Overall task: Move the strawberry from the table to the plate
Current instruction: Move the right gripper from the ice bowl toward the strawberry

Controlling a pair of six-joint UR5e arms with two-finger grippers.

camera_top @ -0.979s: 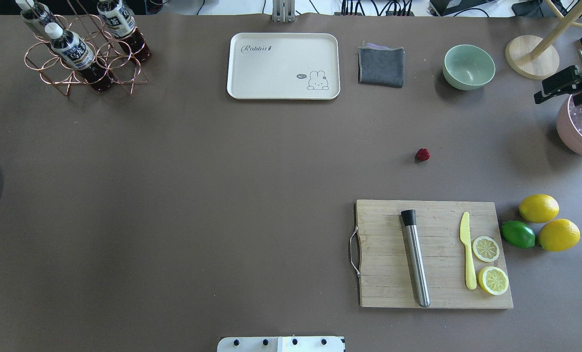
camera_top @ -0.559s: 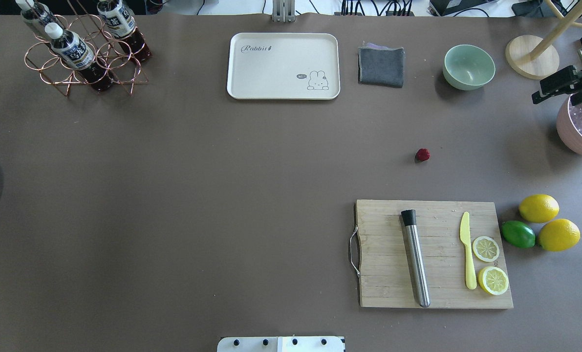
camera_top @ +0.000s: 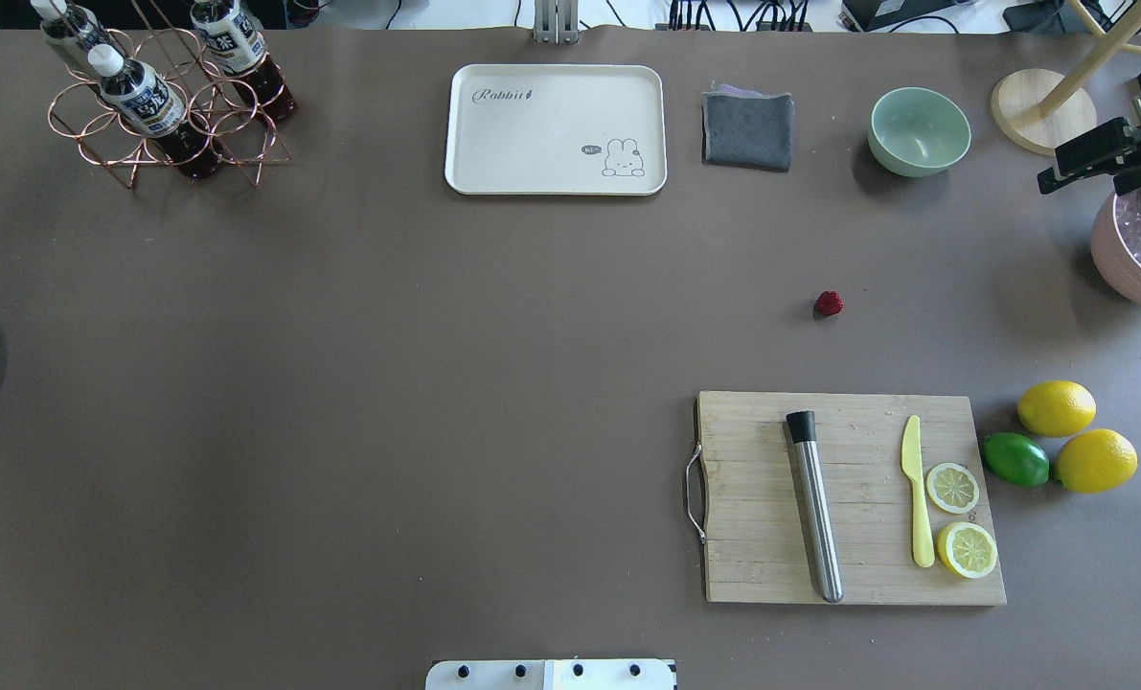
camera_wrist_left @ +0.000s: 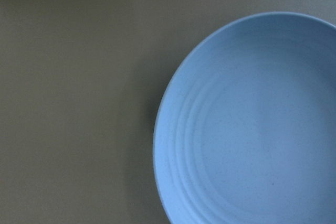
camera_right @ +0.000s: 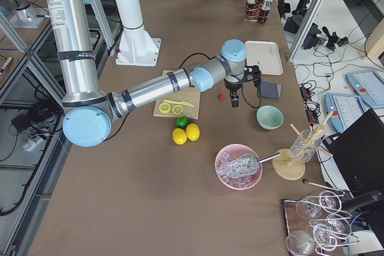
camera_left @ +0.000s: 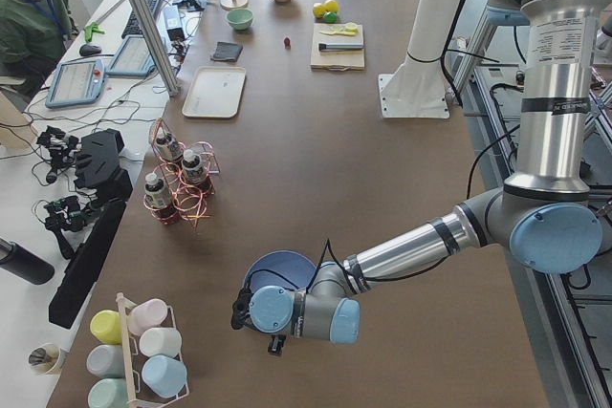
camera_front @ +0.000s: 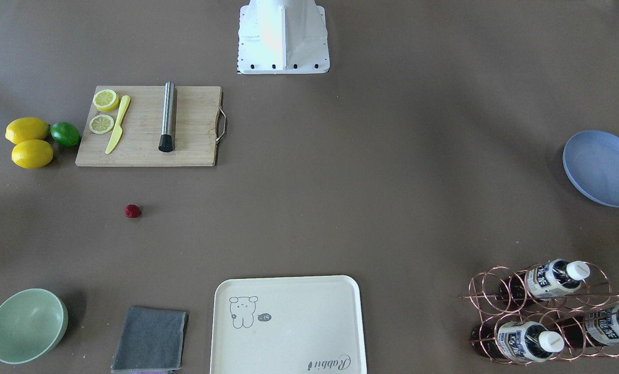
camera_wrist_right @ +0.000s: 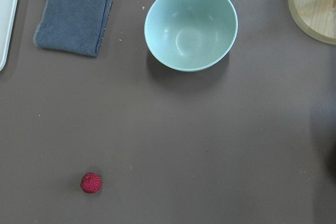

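The right gripper hangs over the right end of the table. Its fingers look apart with nothing between them, though little of them shows. The strawberry lies on the table, well off to that gripper's left and nearer the robot. The left gripper hangs over the edge of the plate. I cannot tell if its fingers are apart or together.

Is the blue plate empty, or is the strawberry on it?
Empty. The plate shows a bare inside; the strawberry lies on the table.
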